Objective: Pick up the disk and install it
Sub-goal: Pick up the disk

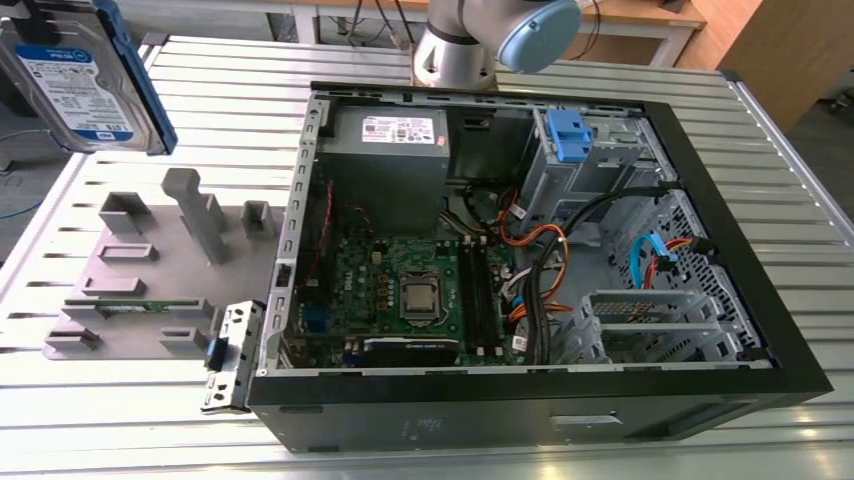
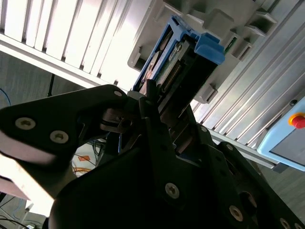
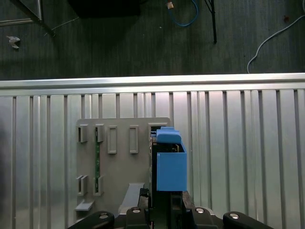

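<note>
Spanning the scene, the ribbed aluminium desk carried an open black desktop computer case and, at the exterior view's left, a grey slotted fixture plate. Raised over that plate's edge was the silver rectangular disk in its blue plastic carrier, pinched by the black pincer.

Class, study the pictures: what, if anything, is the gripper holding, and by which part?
The gripper holds the disk by the end nearest the wrist, opposite the blue tab of its carrier.
</note>
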You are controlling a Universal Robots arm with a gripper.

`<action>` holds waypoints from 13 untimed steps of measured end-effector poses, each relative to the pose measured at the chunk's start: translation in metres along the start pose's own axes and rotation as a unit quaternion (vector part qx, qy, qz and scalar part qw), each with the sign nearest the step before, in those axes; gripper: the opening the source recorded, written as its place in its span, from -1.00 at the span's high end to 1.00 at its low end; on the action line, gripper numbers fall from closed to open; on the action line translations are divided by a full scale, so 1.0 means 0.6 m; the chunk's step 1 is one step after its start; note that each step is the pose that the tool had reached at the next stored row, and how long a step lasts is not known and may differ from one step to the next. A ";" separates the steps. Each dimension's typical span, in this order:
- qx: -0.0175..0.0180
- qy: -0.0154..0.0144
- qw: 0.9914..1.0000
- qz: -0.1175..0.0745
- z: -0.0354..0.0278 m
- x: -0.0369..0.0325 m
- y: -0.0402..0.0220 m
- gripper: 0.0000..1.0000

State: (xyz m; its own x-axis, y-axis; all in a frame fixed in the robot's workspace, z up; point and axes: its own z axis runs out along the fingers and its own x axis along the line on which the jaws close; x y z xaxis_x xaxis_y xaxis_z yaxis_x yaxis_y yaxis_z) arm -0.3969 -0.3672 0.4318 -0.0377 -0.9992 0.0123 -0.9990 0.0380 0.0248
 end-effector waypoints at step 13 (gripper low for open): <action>0.000 0.000 1.000 0.000 -0.012 0.000 0.000 0.30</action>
State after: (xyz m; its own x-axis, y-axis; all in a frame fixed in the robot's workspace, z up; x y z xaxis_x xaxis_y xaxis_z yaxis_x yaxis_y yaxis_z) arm -0.3969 -0.3672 0.4390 -0.0377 -0.9992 0.0123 -0.9990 0.0380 0.0248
